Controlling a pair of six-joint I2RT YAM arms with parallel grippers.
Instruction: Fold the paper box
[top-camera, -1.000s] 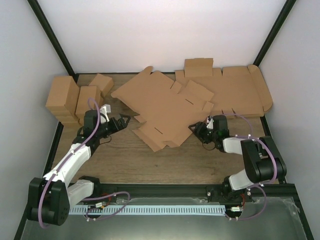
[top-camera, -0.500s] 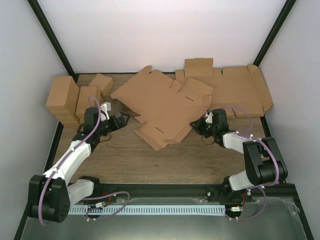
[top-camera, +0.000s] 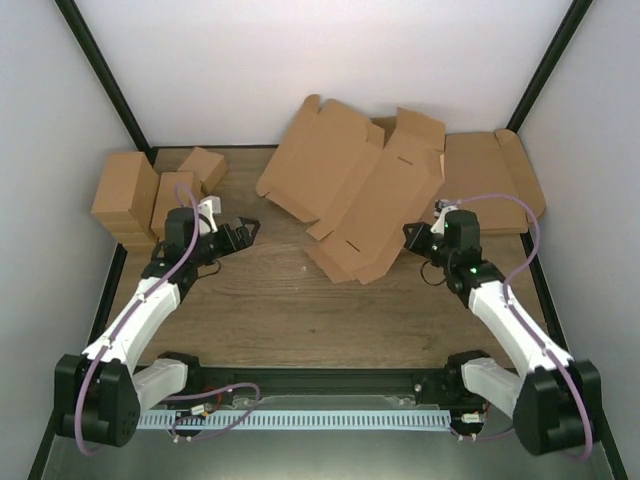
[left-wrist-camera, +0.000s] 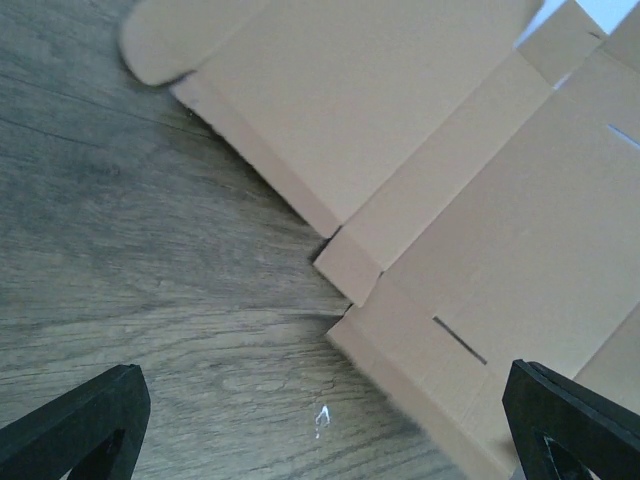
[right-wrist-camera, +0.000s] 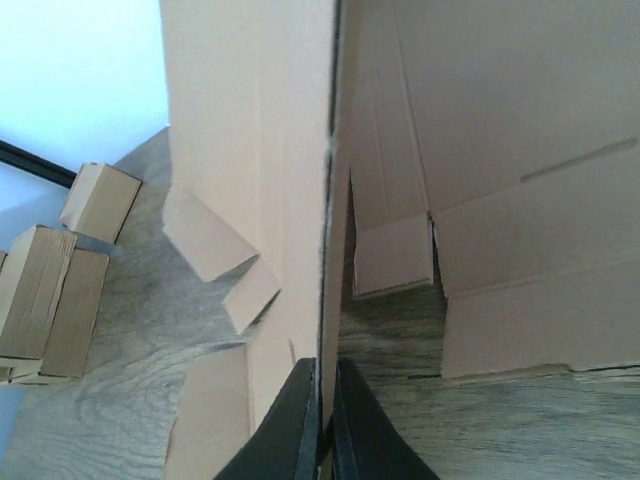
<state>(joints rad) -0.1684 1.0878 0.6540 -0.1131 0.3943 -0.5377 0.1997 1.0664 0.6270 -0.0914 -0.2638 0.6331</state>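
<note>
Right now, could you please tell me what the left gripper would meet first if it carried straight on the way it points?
Most likely the paper box: the open left gripper points across bare table at its near flap edge, though the sheet's height there is unclear.

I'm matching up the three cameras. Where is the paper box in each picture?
Top: the paper box is at centre, tilted up, its right edge in the right claw.
Left wrist: it fills the upper right.
Right wrist: it runs edge-on down the middle, pinched in the right claw.
Shared landmark: the wood table, in all three.
</note>
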